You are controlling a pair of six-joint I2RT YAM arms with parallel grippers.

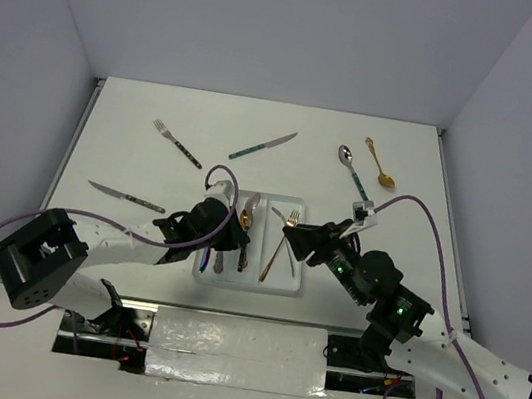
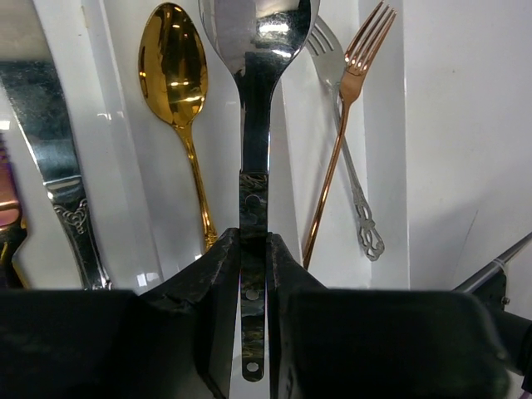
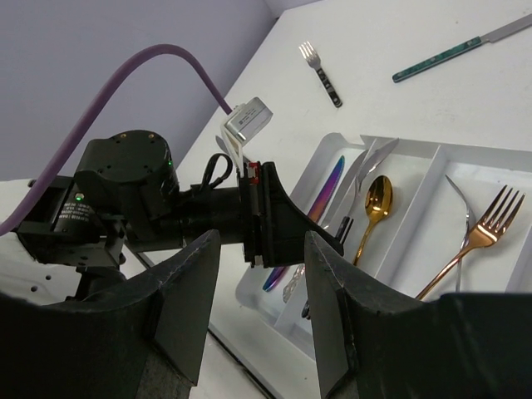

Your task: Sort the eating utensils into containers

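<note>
a robot lab: white table boxed by plain walls (purple cable trailing).

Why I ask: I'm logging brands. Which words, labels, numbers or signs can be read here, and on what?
None can be read.
Spoon in the left gripper: only rivets on its handle.
Knife: scrollwork, no letters.
White box: no print that can be made out.
</note>
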